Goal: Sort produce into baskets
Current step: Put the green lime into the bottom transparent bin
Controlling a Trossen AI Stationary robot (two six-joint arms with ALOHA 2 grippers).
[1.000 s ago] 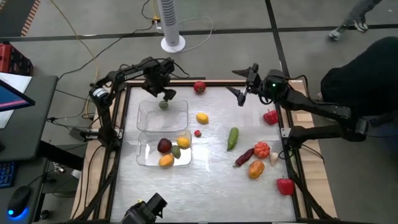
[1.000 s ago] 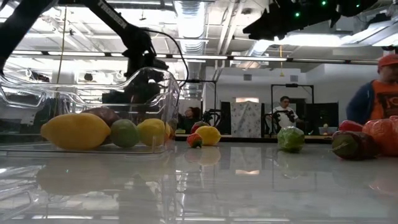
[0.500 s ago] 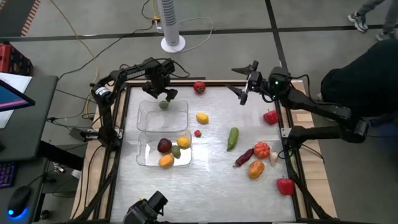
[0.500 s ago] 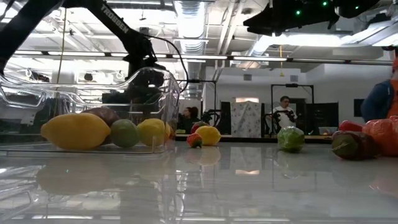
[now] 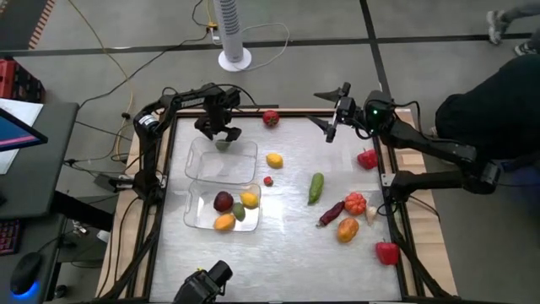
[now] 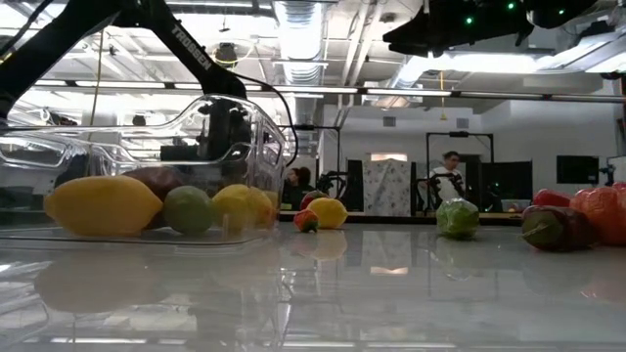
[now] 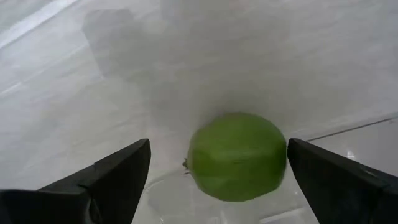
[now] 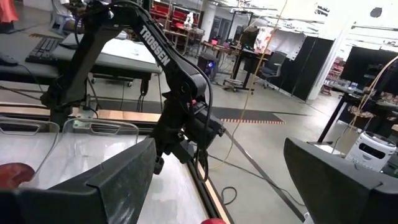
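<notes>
My left gripper (image 5: 219,133) hangs open behind the far clear basket (image 5: 245,169). A green lime (image 5: 223,144) lies on the table outside that basket, by its far wall. In the left wrist view my left gripper (image 7: 219,143) has one finger on either side of the lime (image 7: 236,155), with a gap on one side. The near basket (image 5: 196,218) holds a dark purple, a yellow, a green and an orange piece. My right gripper (image 5: 325,110) is open and empty, raised near the far right corner. The other produce lies loose on the table.
Loose on the table are a red tomato (image 5: 270,118), a lemon (image 5: 274,160), a small red piece (image 5: 268,180) and a green cucumber (image 5: 315,187). At the right lie a red pepper (image 5: 367,158), a cluster around (image 5: 350,215) and another red pepper (image 5: 387,252).
My left gripper has come a little down and toward the near edge behind the far basket. The lime stays outside the basket. The near basket with its produce has slid slightly toward the near edge.
</notes>
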